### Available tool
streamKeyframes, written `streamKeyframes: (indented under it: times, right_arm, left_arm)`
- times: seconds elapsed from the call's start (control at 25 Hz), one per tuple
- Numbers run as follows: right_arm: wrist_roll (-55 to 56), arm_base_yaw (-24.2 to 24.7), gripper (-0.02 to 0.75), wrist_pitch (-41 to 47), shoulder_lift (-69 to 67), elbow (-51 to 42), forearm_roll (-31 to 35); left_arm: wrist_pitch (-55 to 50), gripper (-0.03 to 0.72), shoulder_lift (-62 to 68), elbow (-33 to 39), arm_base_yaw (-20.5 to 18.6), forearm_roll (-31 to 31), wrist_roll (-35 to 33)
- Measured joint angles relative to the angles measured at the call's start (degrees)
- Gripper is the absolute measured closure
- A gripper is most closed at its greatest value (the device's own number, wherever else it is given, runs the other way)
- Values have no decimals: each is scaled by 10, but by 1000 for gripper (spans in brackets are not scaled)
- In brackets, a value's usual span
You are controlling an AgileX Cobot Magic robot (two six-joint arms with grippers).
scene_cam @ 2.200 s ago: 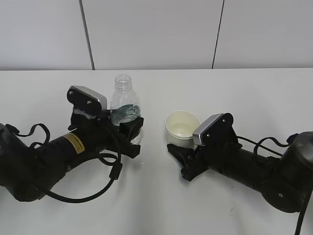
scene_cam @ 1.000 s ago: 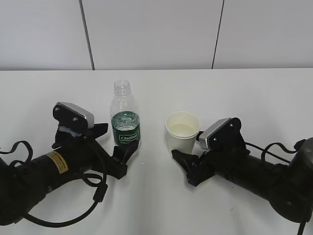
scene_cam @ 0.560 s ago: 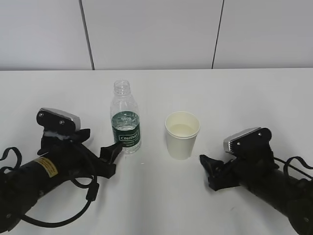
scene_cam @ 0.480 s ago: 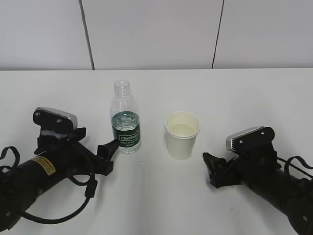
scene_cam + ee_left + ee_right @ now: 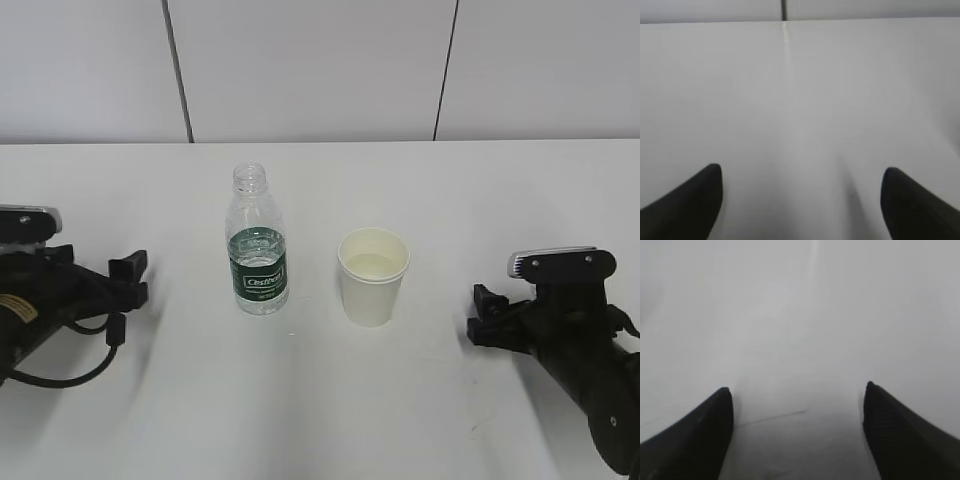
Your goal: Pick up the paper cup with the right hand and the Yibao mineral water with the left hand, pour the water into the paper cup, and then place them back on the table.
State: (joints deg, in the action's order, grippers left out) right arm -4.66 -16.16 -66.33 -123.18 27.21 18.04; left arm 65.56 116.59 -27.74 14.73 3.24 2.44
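The Yibao mineral water bottle (image 5: 257, 243), clear with a dark green label and no cap, stands upright on the white table (image 5: 320, 400). The cream paper cup (image 5: 373, 275) stands upright to its right, with liquid in it. My left gripper (image 5: 132, 280) is open and empty at the far left, well away from the bottle. My right gripper (image 5: 480, 315) is open and empty at the right, apart from the cup. In the left wrist view my left gripper (image 5: 800, 185) shows only bare table between its fingertips; the right wrist view shows the same for my right gripper (image 5: 797, 410).
A grey panelled wall (image 5: 320, 70) with dark seams rises behind the table's far edge. A faint scuff line (image 5: 772, 417) marks the tabletop between the right fingertips.
Both grippers have let go and drawn back outward, the left arm to the left and the right arm to the right. The bottle and cup stand where they were set down.
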Motion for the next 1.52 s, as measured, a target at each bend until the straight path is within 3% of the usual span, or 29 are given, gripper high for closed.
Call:
streamKeyframes:
  times: [0.2, 0.48, 0.84, 1.16, 1.32, 1.52]
  right_arm:
    - [16, 37, 125, 0, 0, 30, -9]
    - [38, 87, 139, 30, 0, 65, -61]
    - [38, 119, 143, 200, 80, 121, -98]
    - [13, 120, 143, 488, 132, 224, -101]
    - [11, 120, 143, 657, 151, 306, -103]
    - [11, 120, 143, 898, 158, 436, -112]
  left_arm:
    - [0, 104, 0, 0, -48, -17, -1]
    - [-41, 114, 0, -29, -62, -22, -12]
    - [-303, 125, -39, -146, -62, -22, -17]
    - [-640, 145, -94, -295, -62, -23, -18]
    - [-841, 146, -94, -383, -62, -24, -18]
    - [-1006, 146, -94, -464, -62, -27, -18]
